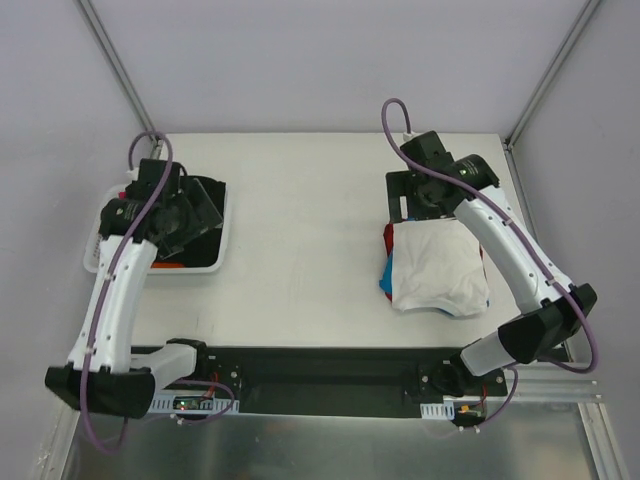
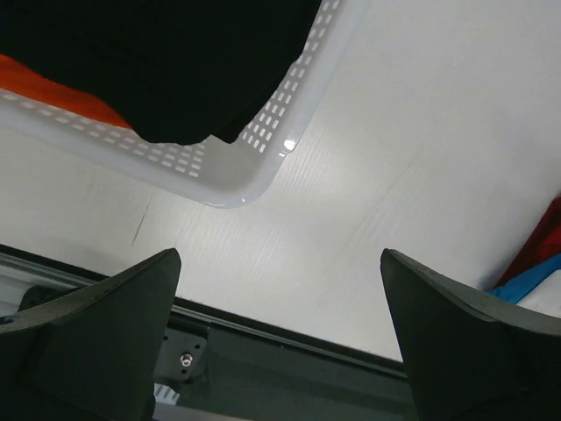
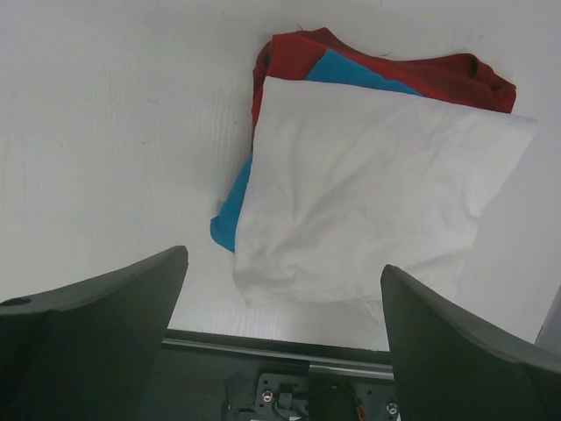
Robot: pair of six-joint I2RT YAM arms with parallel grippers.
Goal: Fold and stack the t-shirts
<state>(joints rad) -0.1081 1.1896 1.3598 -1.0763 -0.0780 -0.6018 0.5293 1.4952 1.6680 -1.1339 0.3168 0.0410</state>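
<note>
White worktop [image 1: 310,250] stretches out in front of me, its middle bare between my two arms. On its left side sits a white mesh basket [image 2: 237,180], one rounded corner just below my left wrist. Inside it lies the large black t-shirt [image 2: 175,61], bunched up and lapping against the perforated wall. On the right side of the worktop, well apart from the basket, is the stack of folded shirts. The white t-shirt [image 3: 368,202] is on top, a slightly rumpled rectangle covering most of what lies under it. The red t-shirt [image 3: 289,53] is beneath, showing along the far edge and the far left corner. The blue t-shirt [image 3: 230,219] is sandwiched in the stack, peeking out as a strip down the left side and a small wedge at the far edge. Back in the basket, the orange t-shirt [image 2: 53,83] shows only as a sliver beside the black one, against the near wall. My left hand [image 2: 279,259] hangs above the basket's corner, fingers spread wide apart and holding nothing. My right hand [image 3: 282,263] hovers over the far end of the stack, fingers just as wide apart, clear of the cloth.
</note>
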